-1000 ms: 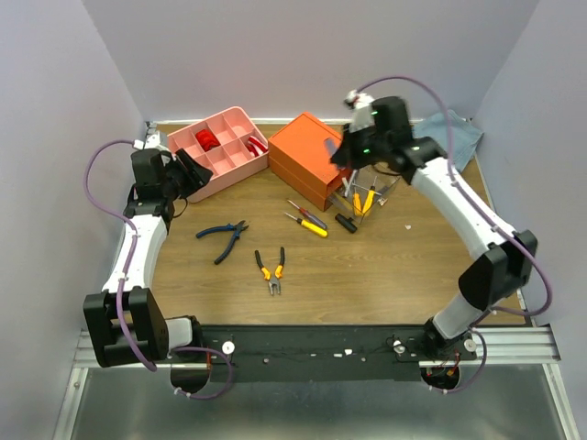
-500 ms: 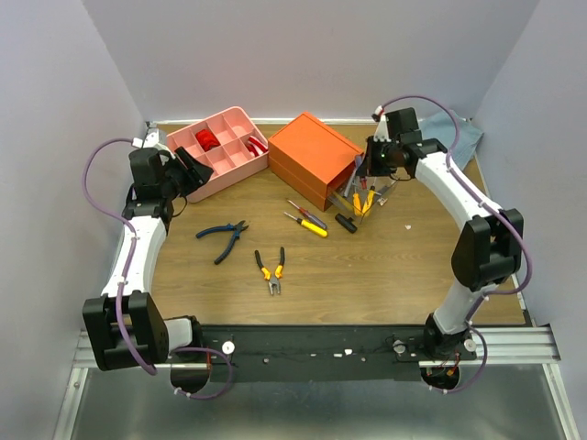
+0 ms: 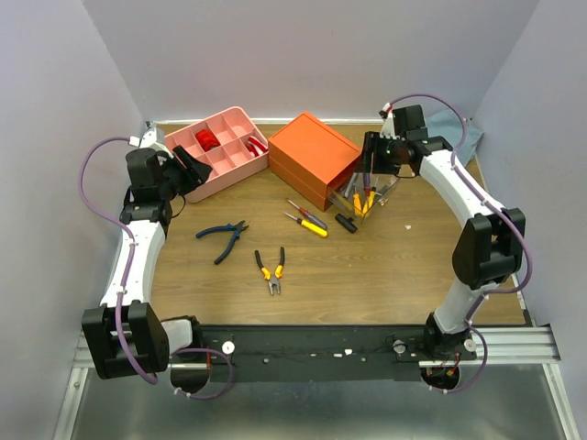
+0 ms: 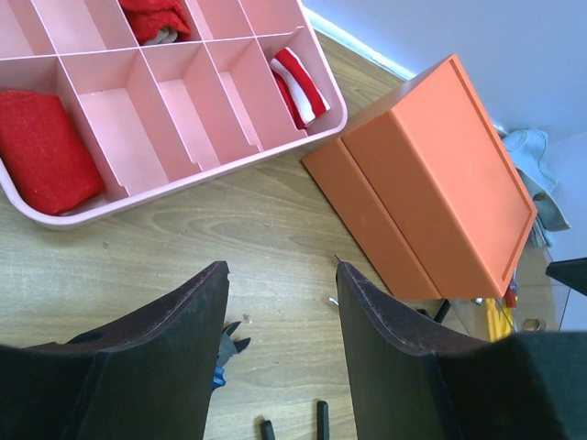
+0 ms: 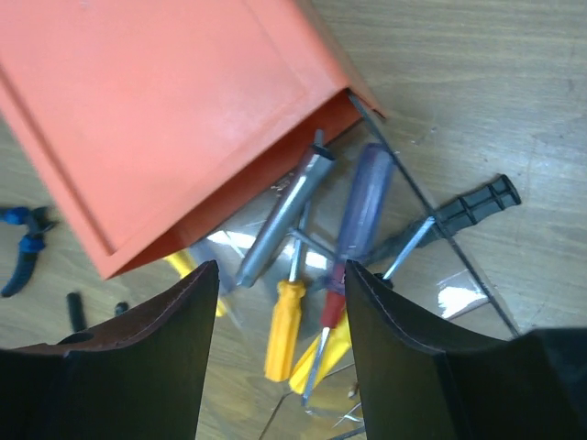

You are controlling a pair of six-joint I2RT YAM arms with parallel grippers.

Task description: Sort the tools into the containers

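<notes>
My right gripper [image 5: 280, 270] [image 3: 371, 170] hangs open and holds nothing, just above the clear drawer [image 3: 367, 197] pulled out of the orange box [image 3: 312, 149] [image 5: 165, 110]. In the drawer lie a silver T-shaped wrench [image 5: 280, 215], a yellow screwdriver [image 5: 284, 330], a blue-handled screwdriver [image 5: 367, 197] and a black-handled tool [image 5: 472, 206]. Blue-handled pliers [image 3: 222, 238], orange-handled pliers [image 3: 271, 269] and two screwdrivers [image 3: 307, 220] lie on the table. My left gripper [image 4: 281, 268] [image 3: 191, 168] is open and empty beside the pink tray [image 3: 226, 137] [image 4: 147, 69].
Red cloth pieces [image 4: 41, 137] and a red-and-white striped item [image 4: 303, 82] fill some tray compartments. A blue-grey cloth [image 3: 456, 133] lies at the back right corner. A small black-handled tool [image 3: 345, 223] rests in front of the drawer. Grey walls enclose the table.
My right gripper has opened over the drawer, and its arm has swung a little to the right. The left arm has barely moved.
</notes>
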